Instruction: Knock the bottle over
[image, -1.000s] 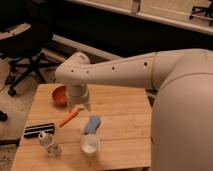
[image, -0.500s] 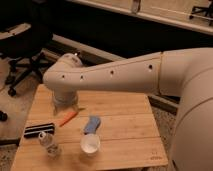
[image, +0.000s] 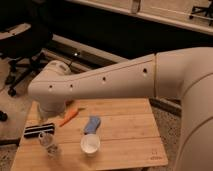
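I see the bench (image: 131, 131) as a light wooden board with fine straight grain and rounded corners. The thick, smooth white arm (image: 105, 82) crosses over its back edge from the right. The gripper (image: 52, 115) hangs under the rounded joint at the arm's left end, above the back left part of the bench. The joint covers most of it, so I cannot tell if it is open or closed.

The bottle (image: 49, 144) stands near the front left corner. It is small, of clear plastic with crinkled, shining sides, and it looks upright. What it holds I cannot tell. Just behind it lies a long black bar (image: 39, 130) with a pale stripe on top.

To the right of the bottle, apart from it, stands a round white cup (image: 90, 144); its mouth shows only a white inside. Just behind the cup lies a soft blue cloth (image: 91, 124), folded. An orange carrot-shaped piece (image: 70, 116) lies slanted between the cloth and the gripper.
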